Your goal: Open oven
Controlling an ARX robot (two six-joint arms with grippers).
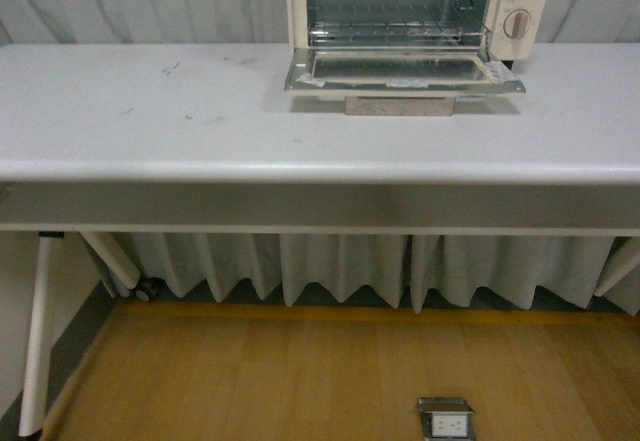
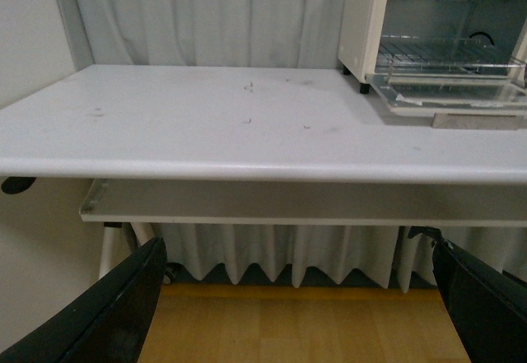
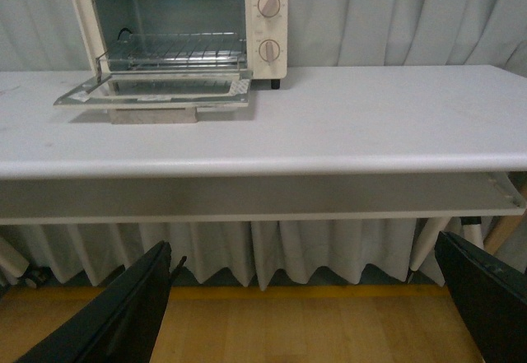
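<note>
Two grippers hang low in front of the table (image 1: 200, 131), below its edge, and touch nothing. The left gripper (image 2: 300, 314) has its jaws spread wide apart, the dark fingers (image 2: 115, 314) at either side of its wrist view. The right gripper (image 3: 317, 314) is likewise parted and empty. The oven (image 1: 420, 11) stands at the back of the tabletop, right of centre, against the curtain (image 1: 120, 1). Its door (image 1: 400, 69) lies fully down, flat over the table, handle (image 1: 400, 104) forward. The wire rack (image 1: 385, 21) shows inside. Two knobs (image 1: 518, 23) sit on its right side.
</note>
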